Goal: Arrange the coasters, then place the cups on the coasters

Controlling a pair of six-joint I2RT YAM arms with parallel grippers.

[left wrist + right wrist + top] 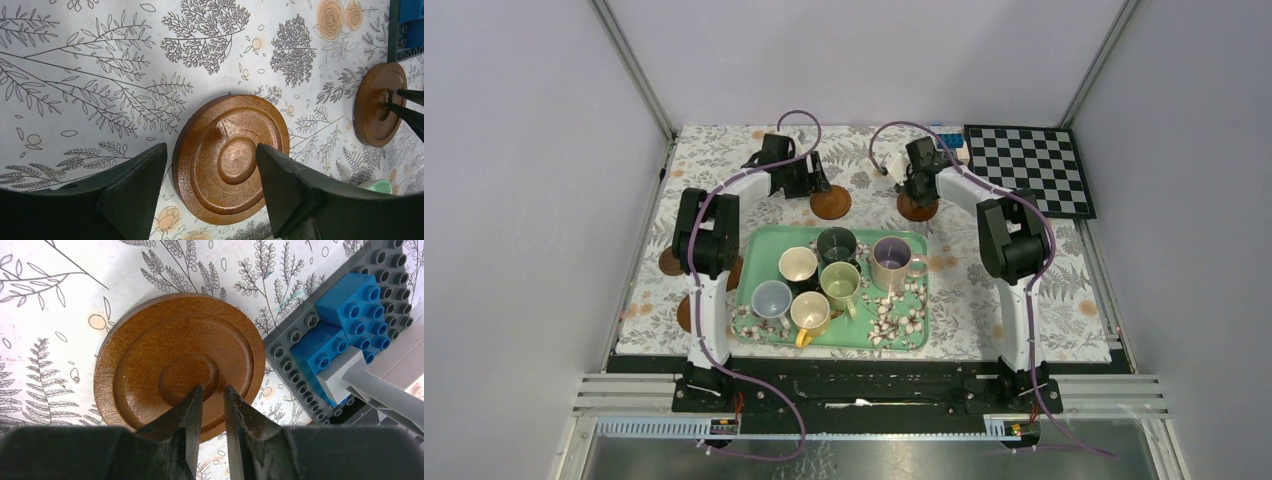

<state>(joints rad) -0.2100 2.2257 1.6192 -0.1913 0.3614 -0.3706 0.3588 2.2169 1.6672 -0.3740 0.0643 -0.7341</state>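
Two brown coasters lie flat on the leaf-print cloth behind the tray. My left gripper (816,185) (211,150) hangs open over one coaster (830,202) (232,157), one finger beside it and the other over it. My right gripper (914,192) (212,388) is slightly open, its tips at the centre hollow of the other coaster (916,207) (180,365) (380,102). Six cups stand on the green floral tray (914,330): cream (797,265), dark green (836,243), pinkish-beige (890,262), olive green (840,283), pale blue (772,298), yellow (810,312).
More coasters (670,262) (686,313) lie at the left by the left arm, partly hidden by it. A chessboard (1029,165) sits at the back right. A grey brick plate with blue bricks (350,330) lies close to the right coaster.
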